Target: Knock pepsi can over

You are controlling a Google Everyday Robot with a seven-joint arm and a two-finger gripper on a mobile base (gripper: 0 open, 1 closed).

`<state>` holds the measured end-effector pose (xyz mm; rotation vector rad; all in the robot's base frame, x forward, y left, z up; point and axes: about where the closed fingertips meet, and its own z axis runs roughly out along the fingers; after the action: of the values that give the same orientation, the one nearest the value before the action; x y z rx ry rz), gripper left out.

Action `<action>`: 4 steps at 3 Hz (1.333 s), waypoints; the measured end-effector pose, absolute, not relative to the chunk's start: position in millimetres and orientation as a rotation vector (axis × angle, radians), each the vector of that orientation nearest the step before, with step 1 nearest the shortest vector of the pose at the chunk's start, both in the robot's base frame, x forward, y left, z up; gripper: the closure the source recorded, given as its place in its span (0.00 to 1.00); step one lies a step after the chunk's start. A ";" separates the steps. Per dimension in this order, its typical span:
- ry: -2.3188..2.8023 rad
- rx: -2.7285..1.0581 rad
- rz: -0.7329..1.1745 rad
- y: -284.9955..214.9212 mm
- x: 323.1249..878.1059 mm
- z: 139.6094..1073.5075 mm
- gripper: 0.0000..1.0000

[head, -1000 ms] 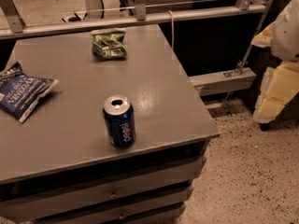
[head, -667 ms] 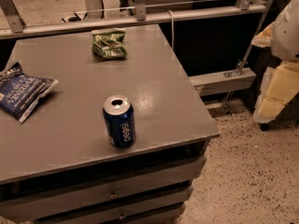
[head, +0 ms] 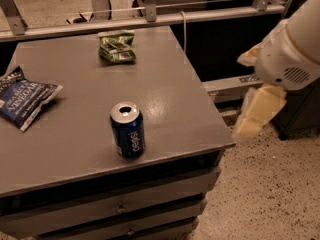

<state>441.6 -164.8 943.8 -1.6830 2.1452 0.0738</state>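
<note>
- pepsi can upright, near front edge of grey table.
- gripper off the table, at can's 3 o'clock, well apart; open.
- blue chip bag at can's 10 o'clock; green packet at 12.

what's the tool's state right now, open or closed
tool: beside the table's right edge, apart from the upright pepsi can; open
</note>
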 end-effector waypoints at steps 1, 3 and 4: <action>2.060 -1.641 0.222 -103.1 444.8 909.4 0.00; 1.944 -1.512 0.441 -13.5 458.6 878.9 0.00; 1.911 -1.448 0.519 12.6 463.2 877.7 0.00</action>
<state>463.2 12.6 877.7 -1.4477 1.9108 0.5188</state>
